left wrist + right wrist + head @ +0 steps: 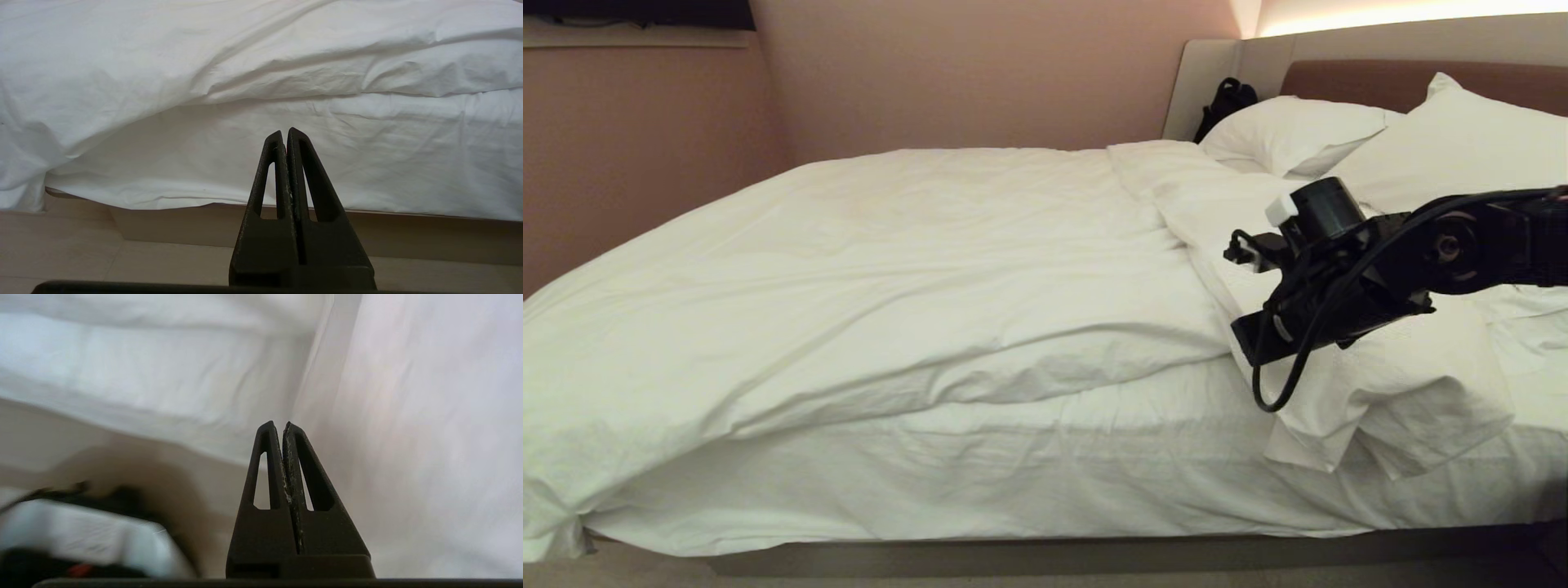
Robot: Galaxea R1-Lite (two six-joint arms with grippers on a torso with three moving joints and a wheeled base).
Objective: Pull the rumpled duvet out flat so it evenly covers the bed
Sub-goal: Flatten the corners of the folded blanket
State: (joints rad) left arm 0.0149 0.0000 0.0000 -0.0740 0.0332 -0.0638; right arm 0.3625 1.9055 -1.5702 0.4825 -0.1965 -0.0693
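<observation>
The white duvet (890,269) lies rumpled over the left and middle of the bed (1013,555). Its near edge rides up and bares the sheeted mattress side (1013,457). Toward the headboard, a duvet corner (1388,392) is folded back and hangs over the near side. My right arm (1339,278) reaches in from the right, just above that fold. The right gripper (282,424) is shut with nothing between its fingers, close to white cloth (408,437). Low beside the bed, my left gripper (284,130) is shut and empty, facing the mattress side (367,163) under the duvet's edge (286,77).
Two white pillows (1290,131) (1462,139) lean on the brown headboard (1380,82). A black bag (1225,102) sits in the far corner by the headboard. A pink wall (931,73) runs behind the bed. Pale floor (81,261) lies along the platform base (184,224).
</observation>
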